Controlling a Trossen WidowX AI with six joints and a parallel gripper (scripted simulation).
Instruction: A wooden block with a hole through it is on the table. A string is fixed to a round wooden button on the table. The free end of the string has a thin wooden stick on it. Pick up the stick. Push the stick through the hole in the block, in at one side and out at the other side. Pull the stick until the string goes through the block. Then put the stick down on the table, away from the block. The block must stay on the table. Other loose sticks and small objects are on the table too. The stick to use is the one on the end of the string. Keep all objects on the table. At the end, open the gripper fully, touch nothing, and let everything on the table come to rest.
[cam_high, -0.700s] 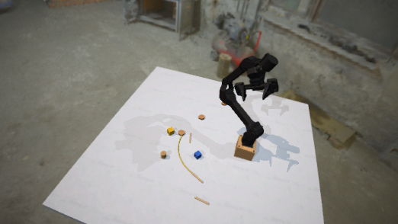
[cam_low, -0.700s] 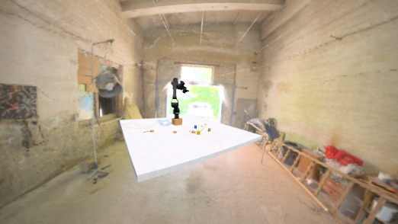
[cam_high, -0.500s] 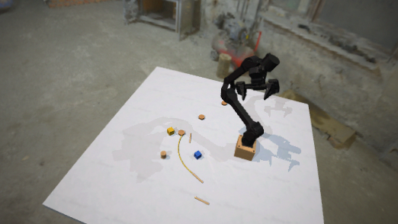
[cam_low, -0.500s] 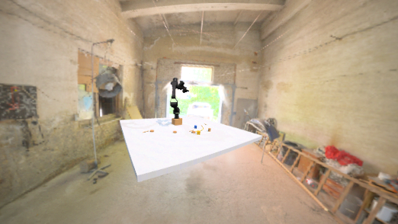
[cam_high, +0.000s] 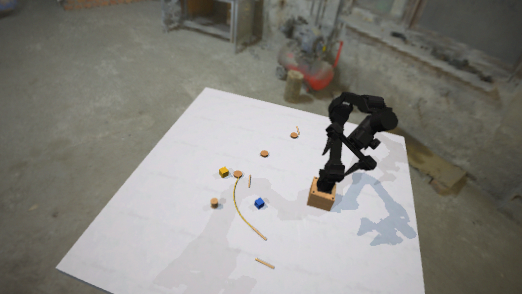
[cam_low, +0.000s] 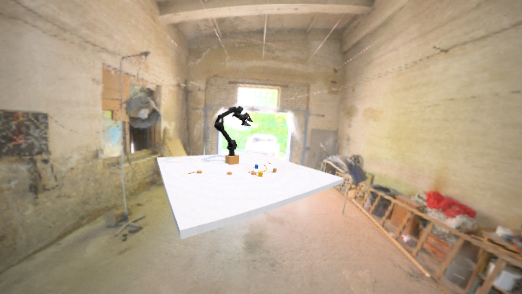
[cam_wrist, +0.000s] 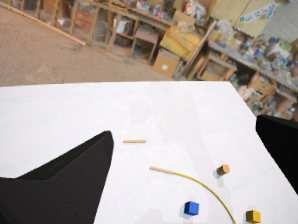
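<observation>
My jaws are spread, holding nothing; misjudging depth, I could grab the loose stick instead.

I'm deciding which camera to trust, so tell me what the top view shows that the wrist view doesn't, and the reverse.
Only top: three round wooden discs, a short stick beside the string's disc, and the arm's wooden base.

Only wrist: a cardboard box beyond the table.

Both: the string with its end stick, a loose stick, the blue cube, yellow cube and wooden cylinder.
</observation>
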